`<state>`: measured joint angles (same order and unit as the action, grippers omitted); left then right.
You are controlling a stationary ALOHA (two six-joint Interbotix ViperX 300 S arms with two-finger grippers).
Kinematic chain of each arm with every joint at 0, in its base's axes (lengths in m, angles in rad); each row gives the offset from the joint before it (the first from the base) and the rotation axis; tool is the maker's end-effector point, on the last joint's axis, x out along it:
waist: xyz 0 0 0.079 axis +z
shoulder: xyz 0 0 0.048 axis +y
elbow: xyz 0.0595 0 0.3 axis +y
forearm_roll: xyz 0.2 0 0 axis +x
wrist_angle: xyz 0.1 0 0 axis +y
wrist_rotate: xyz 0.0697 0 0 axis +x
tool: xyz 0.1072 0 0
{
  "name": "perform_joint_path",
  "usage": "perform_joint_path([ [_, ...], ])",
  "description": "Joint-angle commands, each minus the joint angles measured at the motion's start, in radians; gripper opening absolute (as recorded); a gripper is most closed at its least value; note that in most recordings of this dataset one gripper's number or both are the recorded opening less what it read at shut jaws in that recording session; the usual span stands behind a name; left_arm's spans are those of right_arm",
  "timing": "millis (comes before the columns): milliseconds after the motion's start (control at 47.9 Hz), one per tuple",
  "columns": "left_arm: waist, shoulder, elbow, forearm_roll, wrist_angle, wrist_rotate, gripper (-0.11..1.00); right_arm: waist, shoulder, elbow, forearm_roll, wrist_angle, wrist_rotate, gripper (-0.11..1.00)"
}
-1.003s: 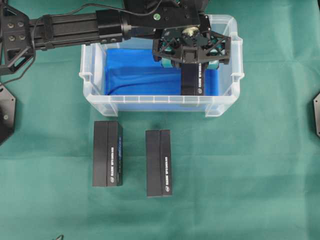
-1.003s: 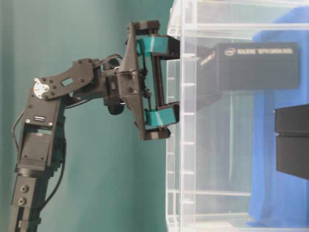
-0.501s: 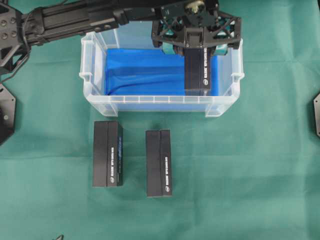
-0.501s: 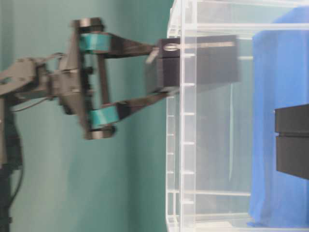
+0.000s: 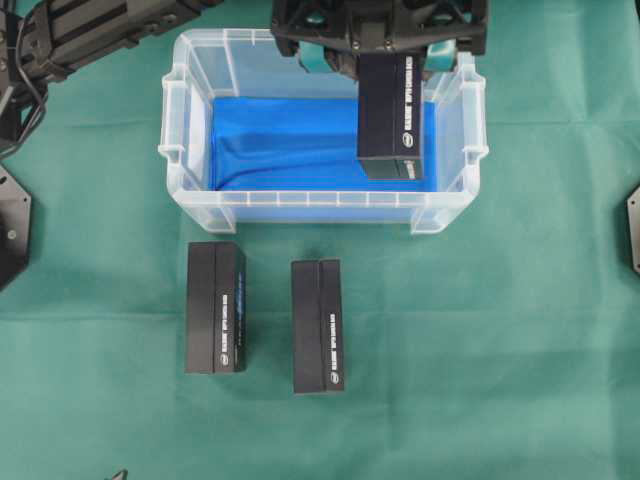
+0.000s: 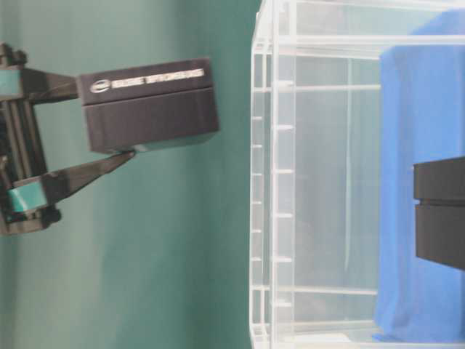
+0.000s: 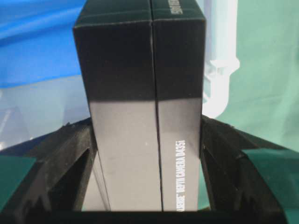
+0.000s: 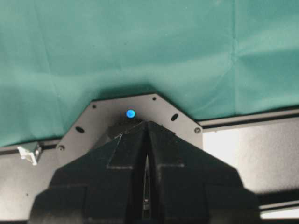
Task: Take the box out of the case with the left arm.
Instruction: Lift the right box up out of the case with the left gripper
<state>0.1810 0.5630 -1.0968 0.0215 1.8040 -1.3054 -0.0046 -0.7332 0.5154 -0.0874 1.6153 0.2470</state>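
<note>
The box is black with white print down one side, and my left gripper is shut on it. In the overhead view it hangs over the right end of the case, a clear bin lined with a blue sheet. The sideways table-level view shows the box well clear of the case's rim, a black finger on each side. In the left wrist view both fingers press the box. My right gripper is shut and empty over its base plate.
Two more black boxes lie on the green cloth just in front of the case. The left arm's long link crosses the top left. Black base plates sit at the left edge and right edge.
The left gripper has risen with the box, lifting it from inside the case to well above the rim. The two boxes on the cloth and the right arm have not moved.
</note>
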Motion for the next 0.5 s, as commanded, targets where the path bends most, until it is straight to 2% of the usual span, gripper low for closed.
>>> perform_joint_path([
  [0, -0.002, -0.021, -0.051, 0.002, 0.017, -0.002, 0.61, 0.000, -0.002, -0.011, -0.002, -0.003, 0.002, 0.00],
  [481, -0.005, -0.026, -0.048, 0.006, 0.021, -0.002, 0.60, 0.000, -0.002, -0.011, -0.002, -0.003, 0.003, 0.00],
])
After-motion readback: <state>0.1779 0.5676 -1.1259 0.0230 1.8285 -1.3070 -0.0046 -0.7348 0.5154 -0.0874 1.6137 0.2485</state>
